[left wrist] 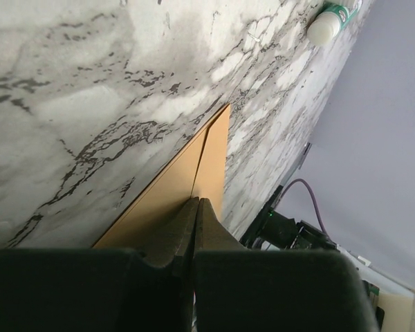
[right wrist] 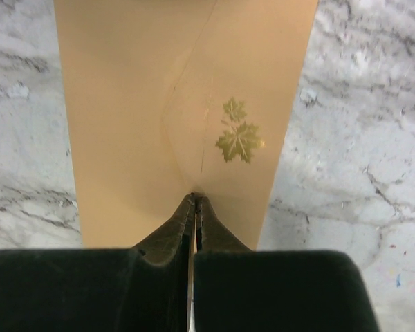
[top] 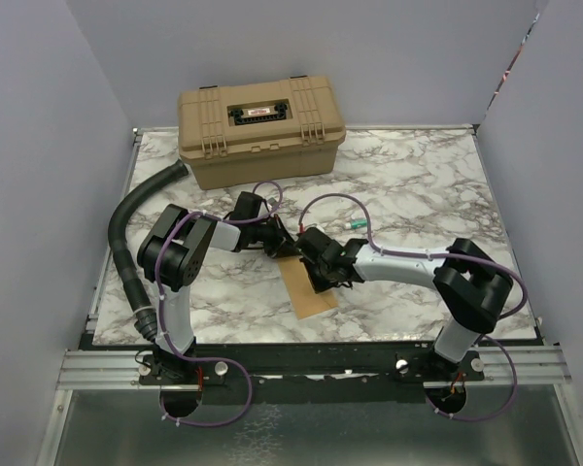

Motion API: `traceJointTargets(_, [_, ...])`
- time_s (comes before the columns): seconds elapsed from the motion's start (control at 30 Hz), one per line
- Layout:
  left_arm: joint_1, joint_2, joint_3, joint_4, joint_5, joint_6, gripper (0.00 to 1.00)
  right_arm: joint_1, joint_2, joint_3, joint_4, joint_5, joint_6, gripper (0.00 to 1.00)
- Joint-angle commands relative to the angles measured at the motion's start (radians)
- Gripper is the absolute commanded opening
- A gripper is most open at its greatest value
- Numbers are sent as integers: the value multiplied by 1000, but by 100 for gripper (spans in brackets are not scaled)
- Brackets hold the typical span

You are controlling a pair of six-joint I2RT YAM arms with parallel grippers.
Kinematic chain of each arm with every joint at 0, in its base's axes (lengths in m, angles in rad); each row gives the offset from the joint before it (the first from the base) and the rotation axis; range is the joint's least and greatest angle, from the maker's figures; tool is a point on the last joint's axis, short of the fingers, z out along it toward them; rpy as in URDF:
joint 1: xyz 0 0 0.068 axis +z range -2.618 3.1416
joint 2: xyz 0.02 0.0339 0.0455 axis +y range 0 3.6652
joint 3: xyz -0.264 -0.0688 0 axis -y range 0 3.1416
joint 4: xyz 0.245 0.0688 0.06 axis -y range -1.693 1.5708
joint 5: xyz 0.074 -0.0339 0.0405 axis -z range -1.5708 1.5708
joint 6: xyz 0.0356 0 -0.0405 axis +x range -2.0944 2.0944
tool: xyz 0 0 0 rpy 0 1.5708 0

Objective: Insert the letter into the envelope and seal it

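case [top: 261, 131] blocks far edge, hose [top: 136, 209] left; open table [top: 418, 184] right of envelope [top: 309, 288].

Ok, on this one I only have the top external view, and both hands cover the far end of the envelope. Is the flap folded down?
Observer: Yes. In the right wrist view the flap lies folded flat on the envelope.
Operator: Are the hands open or shut?
Observer: Both are shut. The right hand and the left hand have their fingers pressed together, tips over the envelope.
Operator: Is there any seal on it?
Observer: A gold maple-leaf sticker sits on the flap.
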Motion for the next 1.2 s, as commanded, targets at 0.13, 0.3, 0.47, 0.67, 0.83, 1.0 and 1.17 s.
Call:
traceJointTargets(0.13, [18,57,-11,-158,-198,112,0,21,-45,-33,-280,-58,29,2])
traceJointTargets(0.3, [15,-2,17,-163,-160,149,4,-33,-119,97,-308,21,49,7])
traceJointTargets(0.47, [10,-103,82,-216,-136,199,35,-182,-184,157,-248,35,67,13])
traceJointTargets(0.67, [10,-204,144,-342,-185,233,55,-370,-189,190,-187,95,155,24])
traceJointTargets(0.83, [10,-296,134,-368,-268,232,64,-496,-118,233,-175,85,211,24])
traceJointTargets(1.0, [10,-447,103,-421,-500,278,80,-528,-8,308,-205,146,185,32])
traceJointTargets(1.17, [10,-611,94,-497,-723,368,99,-553,46,311,-183,154,208,36])
